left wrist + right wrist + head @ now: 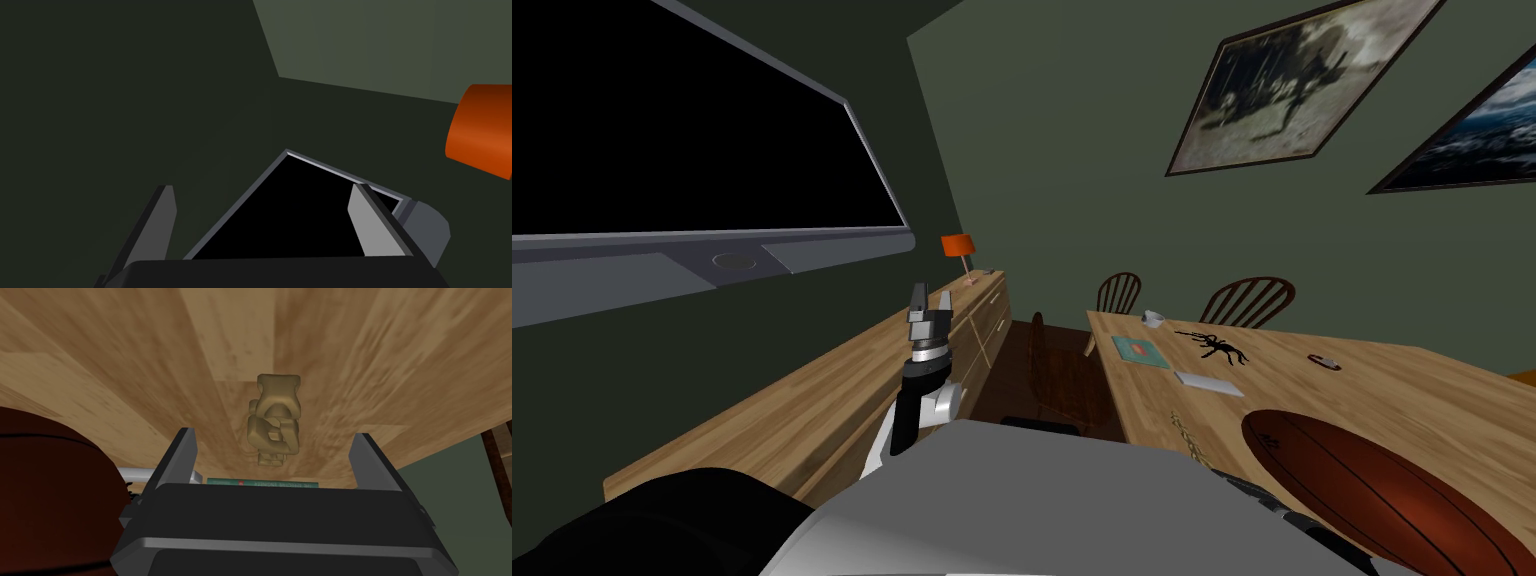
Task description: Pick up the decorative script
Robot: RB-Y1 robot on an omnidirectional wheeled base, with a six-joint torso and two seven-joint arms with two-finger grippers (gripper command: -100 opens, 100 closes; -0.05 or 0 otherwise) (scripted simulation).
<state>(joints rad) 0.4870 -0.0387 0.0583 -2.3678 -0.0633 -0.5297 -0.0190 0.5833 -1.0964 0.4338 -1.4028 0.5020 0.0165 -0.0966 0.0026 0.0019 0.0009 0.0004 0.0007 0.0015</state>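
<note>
On the wooden table (pixel 1412 385), near its front edge, the tan script (pixel 1184 432) lies flat, with a brown ball (pixel 1392 495) close beside it. The right gripper (pixel 274 455) points down at the tabletop with its fingers (pixel 181 455) spread wide and holding nothing. The script's nearer end sits in the gap between them, apart from both blades. The ball bulges next to one finger, and a teal book (pixel 1140 350) lies further along the table. Near the book are a white sheet (pixel 1209 383), a black spider (pixel 1218 347) and a cup (pixel 1153 318). The left gripper (pixel 919 292) is raised above the sideboard (pixel 812 400), released too, its blades apart and aimed at the TV (pixel 290 215), with an orange lamp (pixel 958 246) off to one side
</note>
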